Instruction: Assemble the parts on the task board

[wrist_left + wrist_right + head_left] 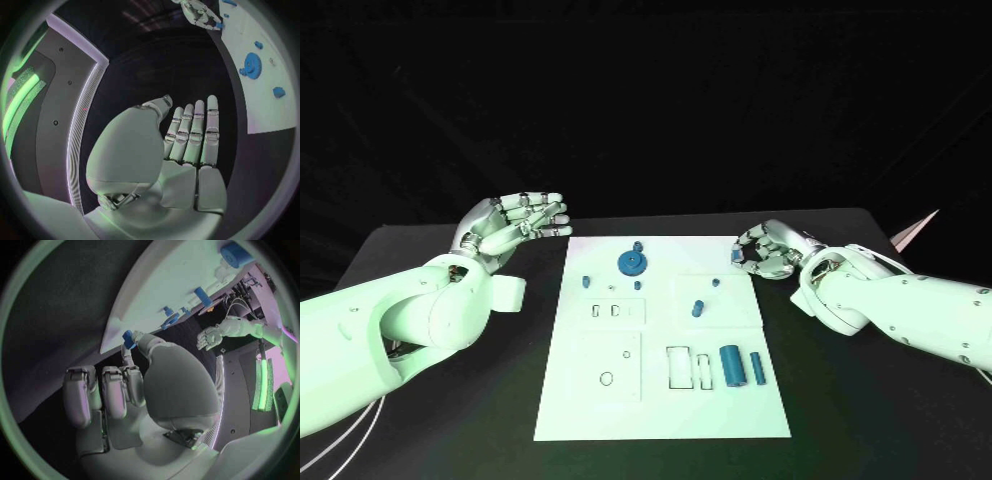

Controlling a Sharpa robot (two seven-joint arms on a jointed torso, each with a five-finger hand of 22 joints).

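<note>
- White task board (596, 400) lies mid-table, its long axis running from 6 to 12 o'clock in the head view.
- Blue gear (633, 263) sits near the board's 12 o'clock end; small blue pegs (587, 281) stand around it.
- Two blue cylinders (731, 367) lie side by side toward 4 o'clock on the board, long axes pointing 12 to 6.
- Right hand (764, 249) hangs at the board's 1 o'clock corner, pinching a small blue part (129, 339) between thumb and a fingertip, the other fingers curled in.
- Left hand (521, 221) hovers off the board's 11 o'clock corner, holding nothing; its wrist view shows the fingers straight and side by side.
- Judgement: the held part has to travel toward 8 o'clock from the right hand to reach the seats in the board's upper middle. The right hand is the nearer one for that; which seat it fits I cannot tell.
</note>
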